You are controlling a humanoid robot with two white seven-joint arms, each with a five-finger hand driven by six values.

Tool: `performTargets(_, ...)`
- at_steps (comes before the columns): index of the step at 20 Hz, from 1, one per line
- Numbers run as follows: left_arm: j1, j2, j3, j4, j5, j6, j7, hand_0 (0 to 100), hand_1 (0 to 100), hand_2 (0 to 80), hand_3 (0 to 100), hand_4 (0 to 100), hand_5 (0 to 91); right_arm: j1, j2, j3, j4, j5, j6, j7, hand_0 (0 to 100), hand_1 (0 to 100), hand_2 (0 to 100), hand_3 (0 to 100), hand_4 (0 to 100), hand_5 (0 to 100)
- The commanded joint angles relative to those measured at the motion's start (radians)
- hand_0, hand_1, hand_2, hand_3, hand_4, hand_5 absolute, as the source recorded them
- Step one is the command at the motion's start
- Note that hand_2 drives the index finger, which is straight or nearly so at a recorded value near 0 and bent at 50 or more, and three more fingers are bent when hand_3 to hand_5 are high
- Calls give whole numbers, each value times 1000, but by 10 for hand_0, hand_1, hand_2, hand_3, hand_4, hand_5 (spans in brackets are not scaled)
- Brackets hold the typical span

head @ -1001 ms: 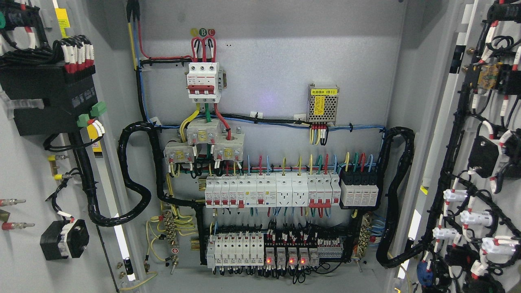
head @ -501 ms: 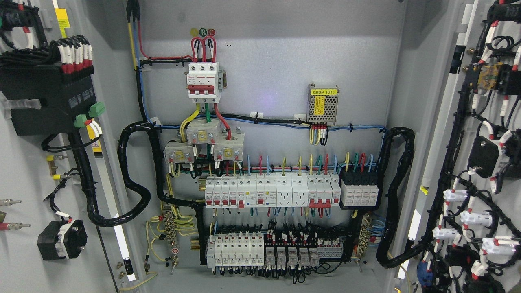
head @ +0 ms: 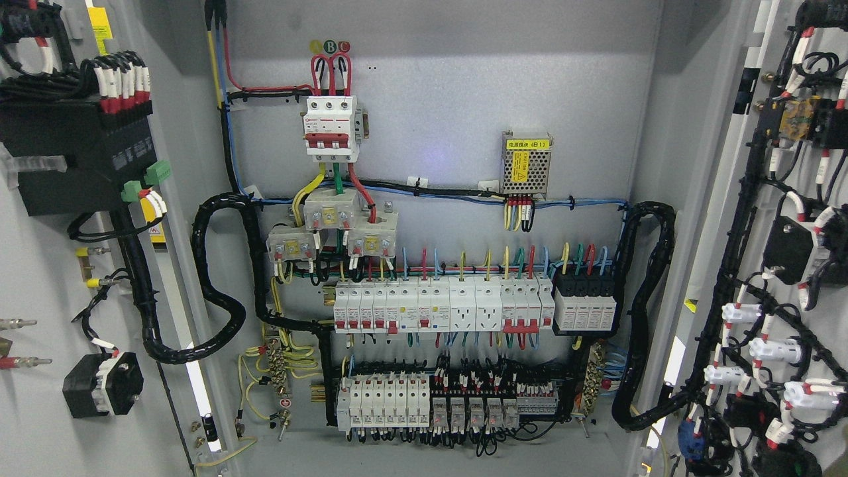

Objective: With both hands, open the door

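Both doors stand swung wide, the left door (head: 40,265) at the picture's left edge and the right door (head: 795,265) at its right, baring the cabinet's back panel (head: 464,119) and breaker rows (head: 437,311). The opening looks finished. Neither hand shows, so how the fingers stand cannot be told.

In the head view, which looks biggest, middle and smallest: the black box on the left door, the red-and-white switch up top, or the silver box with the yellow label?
1. black box; it's nearer the camera, though
2. red-and-white switch
3. silver box
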State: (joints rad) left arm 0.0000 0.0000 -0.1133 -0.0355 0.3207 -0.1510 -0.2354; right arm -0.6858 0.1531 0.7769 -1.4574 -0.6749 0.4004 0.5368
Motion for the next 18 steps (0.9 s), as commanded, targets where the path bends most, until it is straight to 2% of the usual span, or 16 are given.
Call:
performTargets(1,25,14,0,-165,0,-1,2,120,556,0,0,0,0,78,-7,-218,18,148,-14,0,0,500,40,0,0,0)
performTargets(2,31,15,0,-211,1,-1,1,120,556,0,0,0,0,104,-7,-226,11,200,-46,0,0,500,40,0,0,0)
performTargets(4,66,17,0,-338,1,-1,-4,120,556,0,0,0,0,172,-7,-234,-18,282,-171,0,0,500,40,0,0,0)
performTargets(6,113,17,1,-484,1,1,-12,120,556,0,0,0,0,221,-9,-234,-43,354,-241,2,0,500,40,0,0,0)
performTargets(9,181,23,0,-705,0,1,-21,120,556,0,0,0,0,311,-15,-248,-86,385,-262,2,0,500,40,0,0,0)
performTargets(11,210,25,1,-826,0,1,-28,120,556,0,0,0,0,383,-47,-300,-139,387,-268,0,0,500,40,0,0,0)
performTargets(14,290,52,3,-1068,0,1,-38,120,556,0,0,0,0,465,-59,-401,-201,387,-270,0,0,500,40,0,0,0)
performTargets(15,316,57,1,-1148,-2,1,-45,120,556,0,0,0,0,491,-72,-418,-219,387,-270,0,0,500,40,0,0,0)
performTargets(17,339,61,3,-1259,-2,1,-68,120,556,0,0,0,0,549,-136,-453,-276,387,-294,-1,0,500,40,0,0,0)
performTargets(18,345,63,3,-1305,-2,1,-83,120,556,0,0,0,0,578,-150,-468,-294,387,-313,-3,0,500,40,0,0,0)
